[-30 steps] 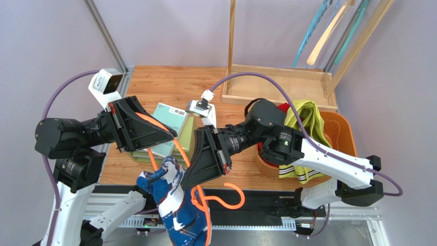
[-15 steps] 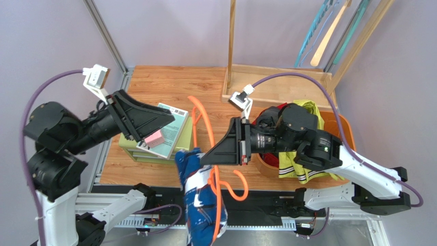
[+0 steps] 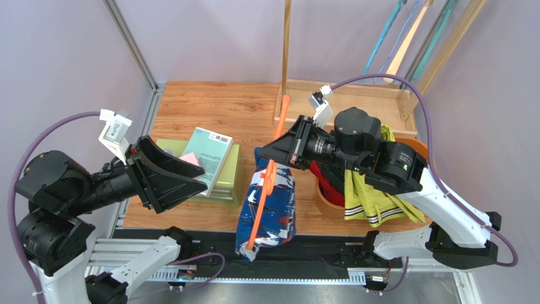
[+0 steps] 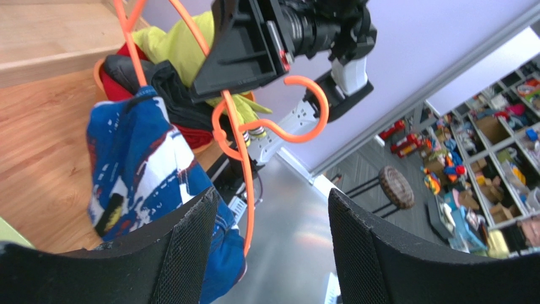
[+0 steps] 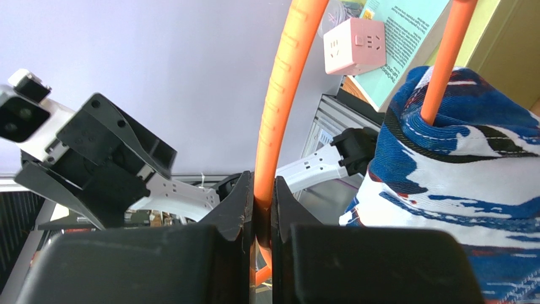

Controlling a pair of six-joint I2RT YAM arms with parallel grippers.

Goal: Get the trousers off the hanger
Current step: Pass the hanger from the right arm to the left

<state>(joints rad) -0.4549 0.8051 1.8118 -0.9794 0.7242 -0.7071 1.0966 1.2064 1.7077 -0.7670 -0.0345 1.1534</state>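
Apart: left hand [image 3: 204, 175], navy trousers [image 3: 269, 206]

The top view looks down on the worktop [image 3: 209, 104] from above its six o'clock edge. Each wrist view sits close behind its fingers [image 4: 393, 259]; all three share the hanger [image 3: 262, 199] and navy trousers [image 3: 282, 209].

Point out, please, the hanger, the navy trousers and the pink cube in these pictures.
hanger [image 3: 260, 206], top view, on its straight orange bar.
navy trousers [image 3: 282, 202], top view, on the patterned cloth.
pink cube [image 5: 355, 45], right wrist view, on its front face.
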